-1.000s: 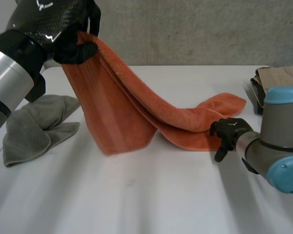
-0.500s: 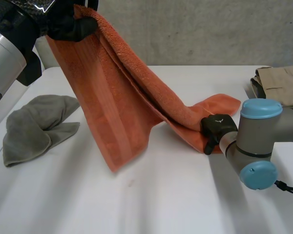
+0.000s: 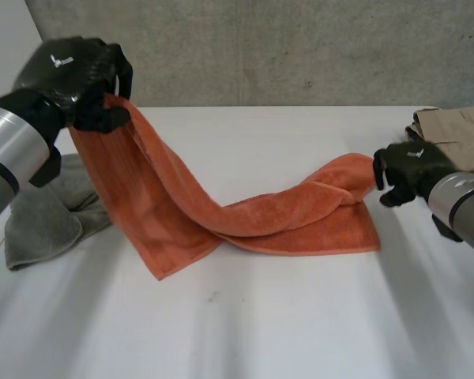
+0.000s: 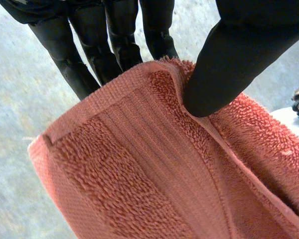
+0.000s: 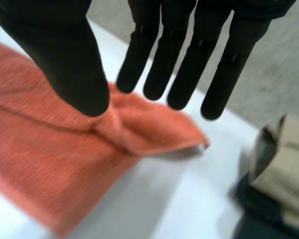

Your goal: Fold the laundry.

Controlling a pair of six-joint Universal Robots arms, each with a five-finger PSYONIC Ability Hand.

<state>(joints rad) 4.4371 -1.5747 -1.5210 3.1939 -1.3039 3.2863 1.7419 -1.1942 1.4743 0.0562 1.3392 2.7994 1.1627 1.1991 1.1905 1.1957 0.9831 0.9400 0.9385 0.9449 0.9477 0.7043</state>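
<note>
Head view, clock directions taken from the table's middle

- White table [image 3: 261, 332]: bare surface nearest the camera
- Orange towel [image 3: 300, 217]: most of it is laid flat and bunched on the table from the middle out toward 3 o'clock. The other end is raised off the surface toward 10 o'clock, and one lower corner is seen touching the table at about 8 o'clock
- Grey cloth [image 3: 43, 225]: crumpled on the table at 9 o'clock, partly hidden behind the hanging part of the towel
- Right hand [image 3: 407, 170]: found at 3 o'clock, just beside the far right end of the towel. In its wrist view the right hand [image 5: 189, 50] is seen with fingers straight and spread away from the thumb, nothing held. The towel [image 5: 65, 149] lies below the fingertips; contact cannot be judged
- Left hand [image 3: 83, 83]: raised at 10 o'clock, closed on the towel's upper edge. In its wrist view the hem of the towel [image 4: 154, 189] is pinched between the thumb and the fingers of the left hand [image 4: 114, 35]
- Folded beige clothes [image 3: 458, 134]: stacked at 2 o'clock, beyond the right hand; also seen past the fingertips in the right wrist view [image 5: 284, 164]
- Concrete wall [image 3: 300, 47]: behind the table's far edge, at 12 o'clock
</note>
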